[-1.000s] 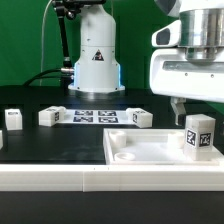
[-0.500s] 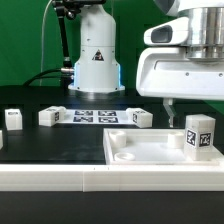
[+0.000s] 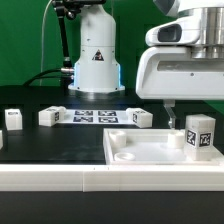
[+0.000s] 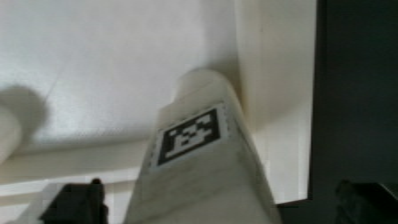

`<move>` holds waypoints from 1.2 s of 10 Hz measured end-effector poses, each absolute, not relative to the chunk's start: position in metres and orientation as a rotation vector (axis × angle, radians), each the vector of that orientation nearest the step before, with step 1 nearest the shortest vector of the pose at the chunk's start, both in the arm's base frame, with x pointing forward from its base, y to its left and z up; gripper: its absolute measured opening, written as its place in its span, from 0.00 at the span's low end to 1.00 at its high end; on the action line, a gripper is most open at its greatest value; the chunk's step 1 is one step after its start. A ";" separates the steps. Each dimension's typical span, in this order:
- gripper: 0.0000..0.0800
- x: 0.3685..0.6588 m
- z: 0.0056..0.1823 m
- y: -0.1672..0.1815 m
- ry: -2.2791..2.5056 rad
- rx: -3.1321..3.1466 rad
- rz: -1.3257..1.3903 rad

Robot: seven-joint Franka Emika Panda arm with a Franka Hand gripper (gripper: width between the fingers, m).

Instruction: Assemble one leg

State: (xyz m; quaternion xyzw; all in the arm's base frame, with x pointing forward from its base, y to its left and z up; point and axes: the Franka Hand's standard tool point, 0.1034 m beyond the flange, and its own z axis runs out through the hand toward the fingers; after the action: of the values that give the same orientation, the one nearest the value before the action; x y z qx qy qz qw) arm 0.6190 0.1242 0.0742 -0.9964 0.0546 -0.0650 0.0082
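Note:
A leg (image 3: 200,133), a small white block with a marker tag, stands upright on the white panel (image 3: 140,150) near its corner on the exterior view's right. My gripper (image 3: 190,108) hangs just above it, open. One fingertip (image 3: 168,112) shows beside the leg; the other is hidden. In the wrist view the leg (image 4: 199,150) rises between my two dark fingertips (image 4: 71,203), which stand wide on either side of it without touching, and my gripper (image 4: 217,205) is empty.
Three more legs (image 3: 12,119) (image 3: 50,116) (image 3: 141,118) lie on the black table behind the panel. The marker board (image 3: 95,116) lies flat between them. The robot's white base (image 3: 95,60) stands at the back. A white ledge (image 3: 60,178) runs along the front.
My gripper has turned in place. The leg on the panel has not moved.

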 end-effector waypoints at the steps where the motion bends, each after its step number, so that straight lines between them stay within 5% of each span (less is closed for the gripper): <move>1: 0.81 0.619 0.074 0.124 0.050 -3.129 -0.205; 6: 0.80 0.619 0.074 0.124 -0.276 -3.149 -0.207; 8: 0.47 0.619 0.074 0.124 -0.243 -3.150 -0.208; 9: 0.47 0.619 0.074 0.124 -0.242 -3.150 -0.208; 10: 0.36 0.619 0.074 0.124 -0.242 -3.150 -0.208; 12: 0.36 0.619 0.074 0.124 -0.194 -3.152 -0.209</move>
State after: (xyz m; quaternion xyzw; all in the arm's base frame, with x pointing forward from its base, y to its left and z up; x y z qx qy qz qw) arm 0.6190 0.1237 0.0739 -0.9959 -0.0614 -0.0660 -0.0115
